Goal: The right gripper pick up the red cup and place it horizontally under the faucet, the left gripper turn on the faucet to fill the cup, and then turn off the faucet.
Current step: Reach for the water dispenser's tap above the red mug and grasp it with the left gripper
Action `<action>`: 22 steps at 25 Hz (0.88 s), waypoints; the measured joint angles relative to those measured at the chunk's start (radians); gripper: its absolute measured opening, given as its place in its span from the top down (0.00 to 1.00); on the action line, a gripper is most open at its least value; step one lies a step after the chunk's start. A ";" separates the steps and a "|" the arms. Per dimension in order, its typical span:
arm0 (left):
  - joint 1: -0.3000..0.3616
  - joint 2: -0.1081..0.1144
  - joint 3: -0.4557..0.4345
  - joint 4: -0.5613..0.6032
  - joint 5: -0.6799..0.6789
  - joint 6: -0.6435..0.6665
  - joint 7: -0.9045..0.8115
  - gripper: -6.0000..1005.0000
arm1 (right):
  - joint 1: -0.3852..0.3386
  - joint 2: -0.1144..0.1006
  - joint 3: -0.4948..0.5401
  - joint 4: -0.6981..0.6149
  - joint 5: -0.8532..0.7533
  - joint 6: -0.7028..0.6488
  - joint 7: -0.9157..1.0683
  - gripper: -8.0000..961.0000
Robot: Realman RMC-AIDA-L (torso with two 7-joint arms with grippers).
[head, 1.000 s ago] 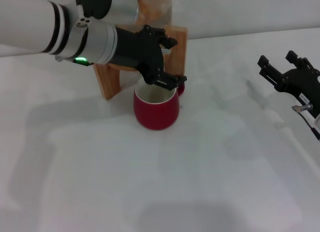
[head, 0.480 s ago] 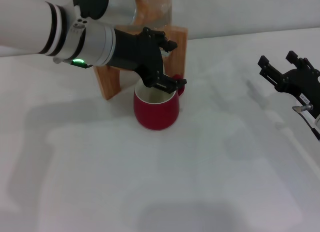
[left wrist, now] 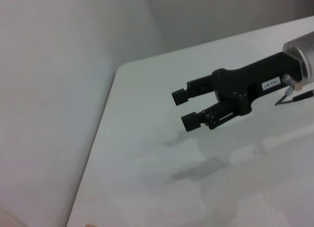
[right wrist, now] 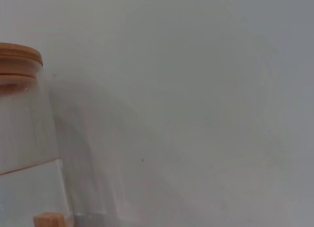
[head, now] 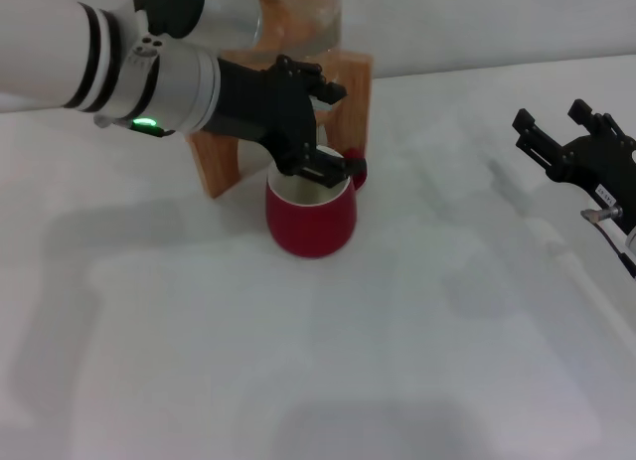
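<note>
One red cup (head: 310,218) stood upright on the table (head: 328,361), touching the front of the wooden stand (head: 221,158), presumably to catch water. The left gripper (head: 310,132) hovered over its rim, hiding the faucet; its fingers were open. The right gripper (head: 556,124) hung well apart, fingers spread.

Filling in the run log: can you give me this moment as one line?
left gripper: at faucet, above red cup | cup: upright before wooden stand | faucet: hidden by gripper | right gripper: open, idle at table's right
</note>
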State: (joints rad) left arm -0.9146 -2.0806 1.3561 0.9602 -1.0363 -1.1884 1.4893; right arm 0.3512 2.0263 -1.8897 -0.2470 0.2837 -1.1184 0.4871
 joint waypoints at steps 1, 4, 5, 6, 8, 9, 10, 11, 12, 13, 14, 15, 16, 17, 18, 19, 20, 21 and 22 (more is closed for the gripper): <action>0.002 0.000 0.000 0.004 0.002 -0.003 -0.002 0.14 | 0.000 0.000 0.000 0.000 0.000 0.000 0.000 0.11; 0.005 0.000 0.000 0.007 0.003 -0.007 -0.006 0.14 | 0.000 0.000 0.000 0.000 0.000 0.000 0.000 0.11; 0.006 -0.001 0.000 0.007 0.003 -0.007 -0.007 0.14 | 0.000 0.000 0.000 0.000 0.000 -0.001 0.000 0.11; 0.006 -0.001 0.000 0.007 0.003 -0.009 -0.008 0.14 | 0.000 0.000 0.000 0.000 0.000 -0.002 0.001 0.11; 0.006 -0.001 0.000 0.008 0.003 -0.013 -0.010 0.14 | 0.000 0.000 0.000 0.000 0.000 -0.002 0.001 0.11; 0.007 -0.001 0.000 0.012 0.006 -0.016 -0.012 0.14 | 0.000 0.000 0.000 0.000 0.000 -0.002 0.001 0.11; 0.008 -0.001 0.000 0.015 0.008 -0.017 -0.014 0.14 | 0.000 0.000 0.000 0.000 0.000 -0.002 0.001 0.11; 0.010 -0.001 0.000 0.022 0.011 -0.018 -0.018 0.14 | 0.000 0.000 0.000 0.000 0.000 -0.003 0.001 0.11; 0.013 -0.001 0.000 0.029 0.014 -0.021 -0.021 0.14 | 0.000 0.000 0.000 0.000 0.000 -0.003 0.001 0.11; 0.015 -0.001 0.000 0.034 0.016 -0.023 -0.023 0.14 | 0.000 0.000 0.000 0.000 0.000 -0.003 0.001 0.11; 0.019 -0.001 0.000 0.039 0.017 -0.026 -0.026 0.14 | 0.000 0.000 0.000 0.000 0.000 -0.003 0.001 0.11; 0.022 -0.001 0.000 0.046 0.018 -0.030 -0.029 0.14 | 0.000 0.000 0.000 0.000 0.000 -0.003 0.001 0.11; 0.023 -0.001 0.000 0.049 0.019 -0.032 -0.031 0.14 | 0.000 0.000 0.000 0.000 0.000 -0.003 0.001 0.11; 0.026 -0.001 0.000 0.053 0.019 -0.035 -0.033 0.14 | 0.000 0.000 0.000 0.000 0.000 -0.003 0.001 0.11; 0.029 -0.001 0.000 0.057 0.019 -0.038 -0.037 0.14 | 0.000 0.000 0.000 0.000 0.000 -0.003 0.001 0.11; 0.030 -0.001 0.000 0.059 0.019 -0.039 -0.039 0.14 | 0.000 0.000 -0.001 0.000 0.000 -0.004 0.001 0.11; 0.032 -0.001 0.000 0.063 0.019 -0.042 -0.042 0.14 | 0.000 0.000 -0.001 0.000 0.000 -0.004 0.001 0.11; 0.034 -0.001 0.000 0.066 0.019 -0.043 -0.043 0.14 | 0.000 0.000 -0.001 0.000 0.000 -0.004 0.001 0.11; 0.035 0.000 0.000 0.069 0.019 -0.043 -0.043 0.14 | 0.000 0.000 -0.001 0.000 0.000 -0.004 0.001 0.11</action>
State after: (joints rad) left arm -0.8798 -2.0807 1.3561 1.0289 -1.0176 -1.2316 1.4460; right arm 0.3512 2.0264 -1.8908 -0.2469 0.2838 -1.1227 0.4878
